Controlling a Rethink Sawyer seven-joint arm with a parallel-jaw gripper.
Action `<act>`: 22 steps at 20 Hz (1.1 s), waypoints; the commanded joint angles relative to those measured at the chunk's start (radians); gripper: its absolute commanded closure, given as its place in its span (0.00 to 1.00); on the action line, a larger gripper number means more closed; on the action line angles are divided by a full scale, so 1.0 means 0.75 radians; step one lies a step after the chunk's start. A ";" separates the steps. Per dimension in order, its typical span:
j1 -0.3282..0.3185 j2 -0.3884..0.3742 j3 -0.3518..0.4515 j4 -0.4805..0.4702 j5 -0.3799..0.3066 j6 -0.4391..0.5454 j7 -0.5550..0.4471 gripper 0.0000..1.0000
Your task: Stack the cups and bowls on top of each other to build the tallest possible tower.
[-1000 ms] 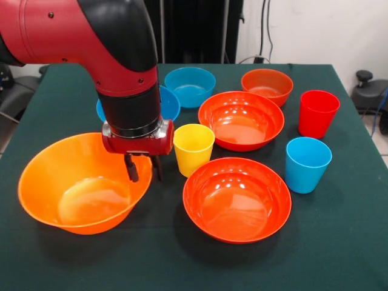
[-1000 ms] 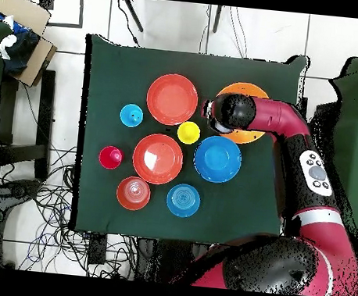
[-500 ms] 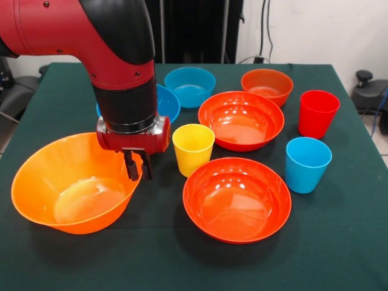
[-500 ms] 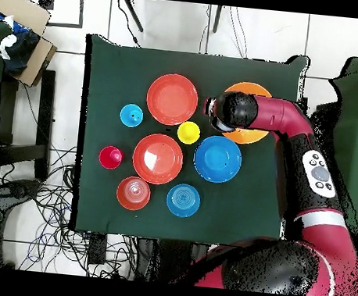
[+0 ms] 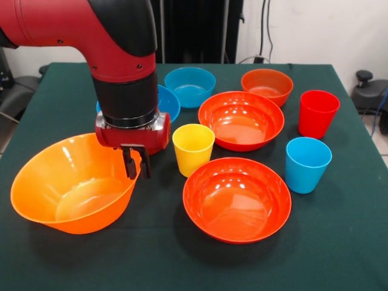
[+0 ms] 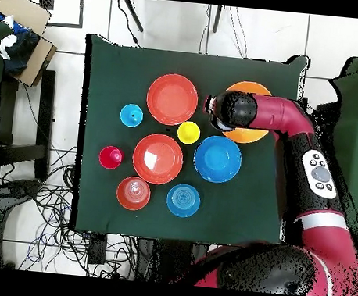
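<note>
My gripper (image 5: 137, 165) is shut on the near-right rim of the huge orange bowl (image 5: 70, 191), which sits tilted at the table's front left. In the overhead view my wrist hides the gripper and covers part of this bowl (image 6: 250, 134). The yellow cup (image 5: 193, 147) stands just right of the gripper. The light blue cup (image 5: 307, 162) and the red cup (image 5: 317, 113) stand at the right. Two wide red-orange bowls (image 5: 236, 197) (image 5: 240, 120) lie in the middle. No tower shows; every bowl and cup stands apart.
The large blue bowl (image 5: 168, 103) is partly behind my arm, and the small blue bowl (image 5: 190, 85) and one small red-orange bowl (image 5: 267, 85) stand at the back. The green table's edge (image 5: 339, 267) runs along the front. A cardboard box (image 6: 25, 30) stands beside the table.
The gripper's fingers have drawn together on the orange bowl's rim. The gripper and the bowl have shifted toward the picture's left in the front view, and the bowl has tilted.
</note>
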 commanded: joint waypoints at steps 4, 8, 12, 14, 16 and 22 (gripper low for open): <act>0.094 -0.091 -0.018 0.132 -0.071 -0.006 -0.122 1.00; 0.098 -0.105 0.002 0.129 -0.025 0.077 -0.145 1.00; 0.113 -0.155 -0.010 0.162 -0.012 0.086 -0.110 1.00; 0.119 -0.178 -0.016 0.176 -0.006 0.093 -0.099 1.00; 0.122 -0.199 -0.021 0.187 0.000 0.103 -0.098 1.00; 0.132 -0.230 -0.021 0.178 0.022 0.153 -0.115 1.00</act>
